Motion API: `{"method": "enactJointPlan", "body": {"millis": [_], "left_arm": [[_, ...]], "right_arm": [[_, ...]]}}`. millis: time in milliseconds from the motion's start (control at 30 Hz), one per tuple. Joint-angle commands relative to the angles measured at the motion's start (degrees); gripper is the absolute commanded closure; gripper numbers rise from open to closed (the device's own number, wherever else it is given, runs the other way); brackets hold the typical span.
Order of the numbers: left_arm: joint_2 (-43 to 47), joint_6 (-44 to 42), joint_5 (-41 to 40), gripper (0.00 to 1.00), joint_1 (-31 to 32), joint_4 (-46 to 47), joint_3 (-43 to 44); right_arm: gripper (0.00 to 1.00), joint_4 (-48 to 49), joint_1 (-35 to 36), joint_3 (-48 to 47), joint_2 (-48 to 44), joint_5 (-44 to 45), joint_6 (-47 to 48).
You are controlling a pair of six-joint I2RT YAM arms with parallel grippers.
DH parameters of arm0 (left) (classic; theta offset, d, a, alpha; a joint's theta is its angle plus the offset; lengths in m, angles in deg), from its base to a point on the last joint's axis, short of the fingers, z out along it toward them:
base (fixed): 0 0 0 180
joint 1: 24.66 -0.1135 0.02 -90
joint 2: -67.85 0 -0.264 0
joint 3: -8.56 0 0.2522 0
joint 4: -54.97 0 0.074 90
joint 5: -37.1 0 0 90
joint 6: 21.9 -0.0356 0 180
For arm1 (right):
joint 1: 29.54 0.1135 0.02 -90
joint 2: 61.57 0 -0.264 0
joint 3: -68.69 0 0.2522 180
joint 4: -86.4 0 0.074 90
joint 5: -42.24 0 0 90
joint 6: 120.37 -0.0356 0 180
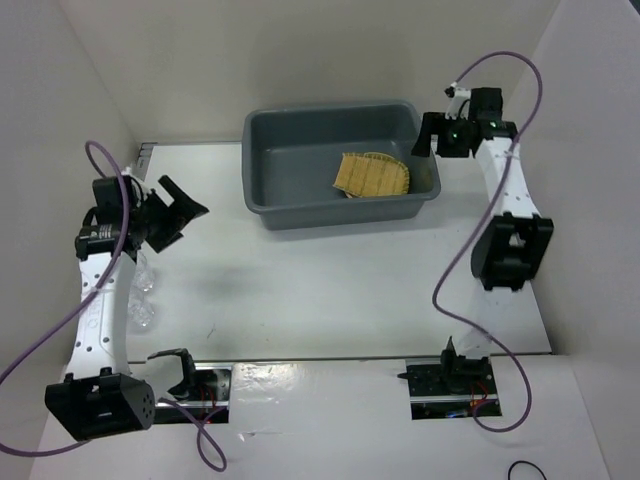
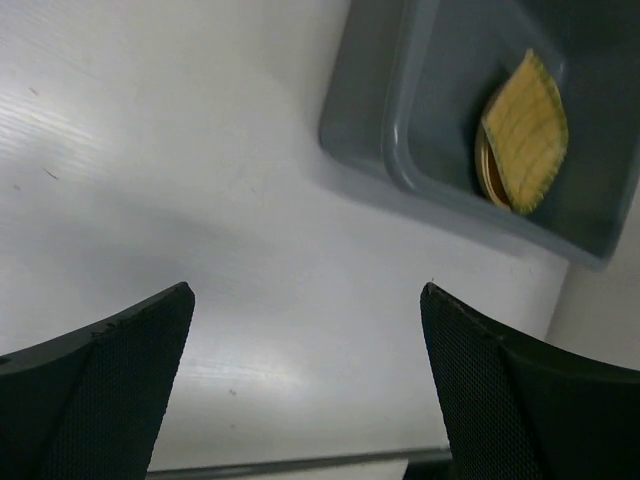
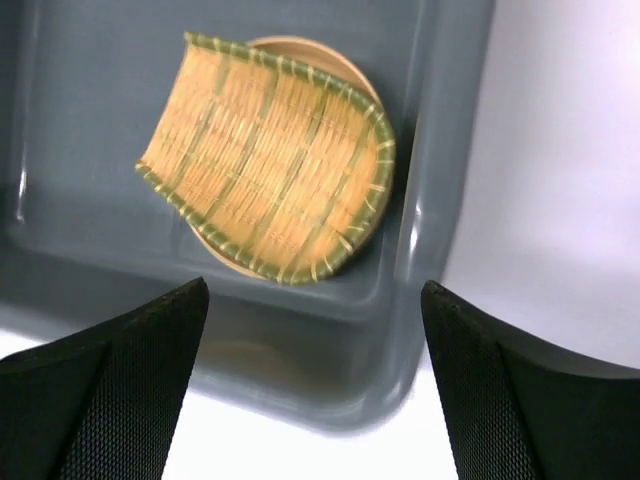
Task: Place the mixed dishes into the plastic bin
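The dark grey plastic bin [image 1: 300,212] stands at the back middle of the table. The yellow woven bamboo tray [image 1: 372,176] lies in its right end, on top of a tan-orange plate whose rim shows in the right wrist view [image 3: 300,47]. I cannot tell if a second plate is under it. A faint clear glass shape, likely the cup [image 1: 145,305], lies beside my left arm. My left gripper [image 1: 190,198] is open and empty above the table, left of the bin. My right gripper [image 1: 427,136] is open and empty over the bin's right end.
White walls close in the table on the left, back and right. The bin [image 2: 400,140] lies ahead and right of my left gripper [image 2: 307,288], with the tray [image 2: 525,130] inside. My right gripper [image 3: 315,286] hangs over the bin's corner [image 3: 430,150].
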Motion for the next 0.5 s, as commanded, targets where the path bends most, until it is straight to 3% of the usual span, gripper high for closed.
{"method": "enactJointPlan", "body": {"millis": [0, 33, 67, 100, 133, 200, 333, 467], "left_arm": [[-1.60, -3.34, -15.58, 0.00, -0.27, -6.78, 6.97], [-2.57, -2.12, -19.97, 0.00, -0.27, -10.19, 9.51], [-4.75, 0.42, -27.93, 0.00, -0.27, -11.79, 10.32], [-5.99, 1.23, -30.62, 0.00, -0.27, -13.72, 10.33], [-7.57, 2.36, -33.17, 0.00, -0.88, -14.52, 11.28], [-12.05, 5.53, -38.98, 0.00, -1.41, -15.75, 11.29], [-21.28, 8.53, -42.34, 0.00, -6.84, -16.38, 12.87], [-29.80, 7.39, -41.28, 0.00, -9.05, -13.49, 14.01]], "right_arm": [[0.09, 5.04, 4.74, 17.46, -18.56, 1.53, 7.34], [0.07, 7.06, 7.04, 23.75, -28.43, 4.95, 10.26], [0.06, 12.21, 9.84, 30.25, -33.67, 14.55, 13.25], [0.05, 14.44, 15.27, 41.97, -38.50, 19.09, 17.10], [0.05, 15.77, 16.80, 46.88, -46.99, 22.00, 17.75], [0.03, 15.26, 19.18, 56.97, -53.90, 25.62, 18.45], [0.02, 14.55, 19.80, 67.21, -71.63, 27.31, 18.46], [0.02, 11.74, 20.33, 73.27, -80.89, 31.51, 19.69]]}}
